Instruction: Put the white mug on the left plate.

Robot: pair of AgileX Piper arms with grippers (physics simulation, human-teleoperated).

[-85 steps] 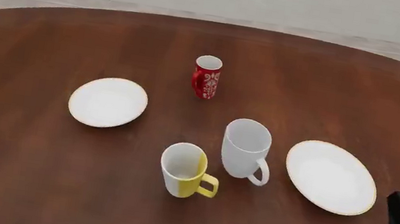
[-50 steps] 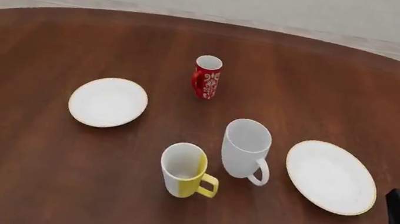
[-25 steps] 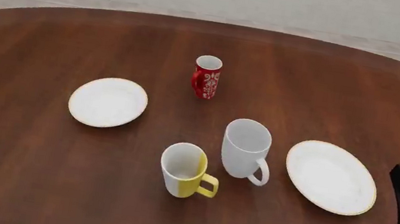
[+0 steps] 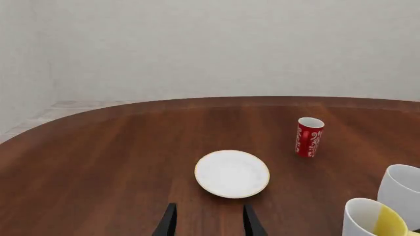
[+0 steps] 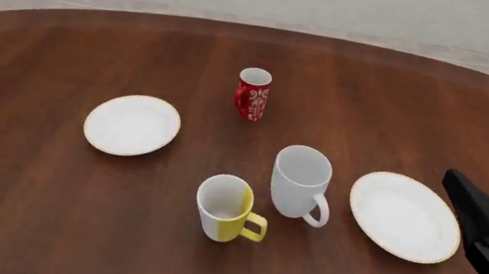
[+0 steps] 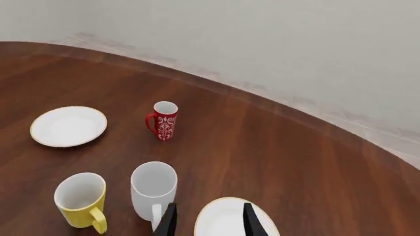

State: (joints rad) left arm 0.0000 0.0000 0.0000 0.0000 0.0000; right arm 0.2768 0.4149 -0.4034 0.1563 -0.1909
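Brown wooden table (image 5: 65, 37) holds two plates and three mugs, all with nothing in them. Left plate (image 5: 132, 124) sits toward the table's left side. White mug (image 5: 300, 182) stands upright mid-table, beside the yellow-and-white mug (image 5: 225, 207). Left gripper (image 4: 208, 222) and right gripper (image 6: 208, 220) are both spread apart, holding nothing.

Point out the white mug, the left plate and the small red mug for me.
white mug (image 5: 298, 185), front view, on its outer wall.
left plate (image 5: 132, 124), front view, on its flat centre.
red mug (image 5: 251, 100), front view, on its patterned side.
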